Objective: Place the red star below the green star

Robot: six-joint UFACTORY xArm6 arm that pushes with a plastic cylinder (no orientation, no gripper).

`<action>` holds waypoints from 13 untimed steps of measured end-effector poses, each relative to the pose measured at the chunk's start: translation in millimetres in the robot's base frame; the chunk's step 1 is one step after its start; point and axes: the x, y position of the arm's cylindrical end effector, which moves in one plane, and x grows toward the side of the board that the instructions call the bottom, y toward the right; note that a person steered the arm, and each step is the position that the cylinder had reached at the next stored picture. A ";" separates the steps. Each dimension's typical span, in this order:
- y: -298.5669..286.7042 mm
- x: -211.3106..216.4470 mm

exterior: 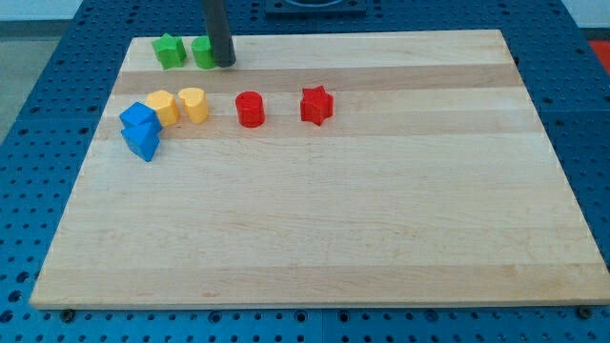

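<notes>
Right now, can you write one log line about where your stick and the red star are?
my tip: view's top-left, touching second green block | green star: left of it | red star: right of red cylinder, not yet below green star

My tip [225, 63] touching green block [203, 52]; red star [315, 105] well apart.
</notes>
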 end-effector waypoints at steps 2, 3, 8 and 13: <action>23.8 6.7; 82.1 21.2; 198.2 123.8; 69.2 95.7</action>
